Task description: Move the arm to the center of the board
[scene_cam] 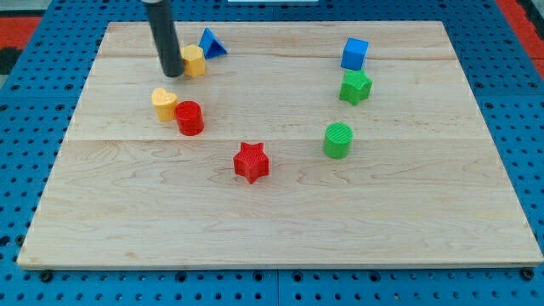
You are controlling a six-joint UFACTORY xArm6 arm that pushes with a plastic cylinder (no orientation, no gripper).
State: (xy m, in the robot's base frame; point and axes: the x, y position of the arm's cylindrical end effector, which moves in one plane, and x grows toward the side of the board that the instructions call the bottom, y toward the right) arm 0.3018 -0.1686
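Observation:
My tip [172, 73] is the lower end of a dark rod that comes down from the view's top left. It rests on the wooden board [280, 221], touching or just left of a yellow block [194, 61]. A blue triangular block [211, 42] lies right behind that yellow block. A yellow rounded block [164, 104] and a red cylinder [189, 117] sit side by side below my tip. A red star [252, 161] lies near the board's middle, toward the view's bottom.
On the view's right stand a blue cube [354, 53], a green block [355, 87] below it, and a green cylinder [337, 140] lower still. A blue pegboard [25, 127] surrounds the board.

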